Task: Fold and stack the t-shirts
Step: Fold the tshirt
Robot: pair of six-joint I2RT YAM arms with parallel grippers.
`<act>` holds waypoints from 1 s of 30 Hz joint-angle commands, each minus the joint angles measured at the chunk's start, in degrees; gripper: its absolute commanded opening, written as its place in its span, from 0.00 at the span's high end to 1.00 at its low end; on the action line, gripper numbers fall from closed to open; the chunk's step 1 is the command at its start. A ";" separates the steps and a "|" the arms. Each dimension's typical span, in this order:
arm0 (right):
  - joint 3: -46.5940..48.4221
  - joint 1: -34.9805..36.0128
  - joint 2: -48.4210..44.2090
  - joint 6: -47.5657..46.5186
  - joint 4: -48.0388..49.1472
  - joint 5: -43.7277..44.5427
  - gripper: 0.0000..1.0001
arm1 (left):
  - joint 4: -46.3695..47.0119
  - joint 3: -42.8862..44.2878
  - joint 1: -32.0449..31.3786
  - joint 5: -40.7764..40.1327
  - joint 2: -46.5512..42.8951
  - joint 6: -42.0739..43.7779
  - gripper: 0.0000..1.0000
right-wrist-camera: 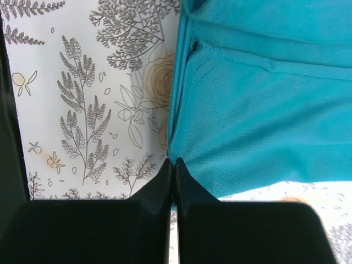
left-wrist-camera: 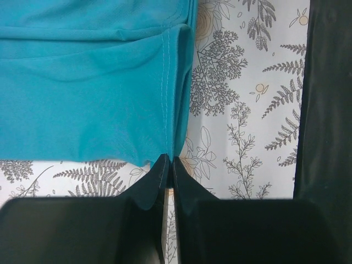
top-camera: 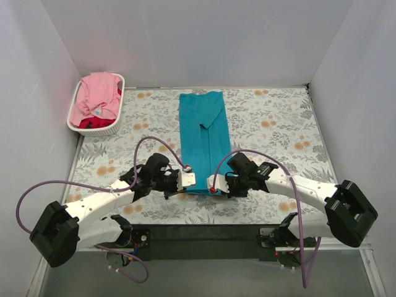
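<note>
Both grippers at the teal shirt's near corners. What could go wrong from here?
1. The left gripper and right gripper pinch only the very corner tips of the teal t-shirt; either may slip out on lifting.
2. Its folded layers lie loose at the hem, so a pinch might miss some and the fold could open.

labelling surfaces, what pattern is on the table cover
White table cover with grey fern and flower prints plus small orange blossoms; clearest in the right wrist view.

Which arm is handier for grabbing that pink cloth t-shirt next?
Left. The pink cloth t-shirt lies in the white slatted plastic basket at the far left, on that arm's side.
</note>
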 commanded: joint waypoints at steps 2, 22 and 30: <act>4.32 -0.35 -0.99 0.38 -5.61 3.27 0.99 | -2.87 4.21 0.96 -1.10 0.16 -1.10 1.00; 31.82 -15.02 20.71 -14.12 -6.57 4.59 0.99 | 7.32 25.65 17.04 1.44 25.20 7.86 1.00; 43.50 -19.07 31.35 -17.55 -6.48 4.77 0.99 | 10.31 33.64 21.00 2.41 34.53 9.19 1.00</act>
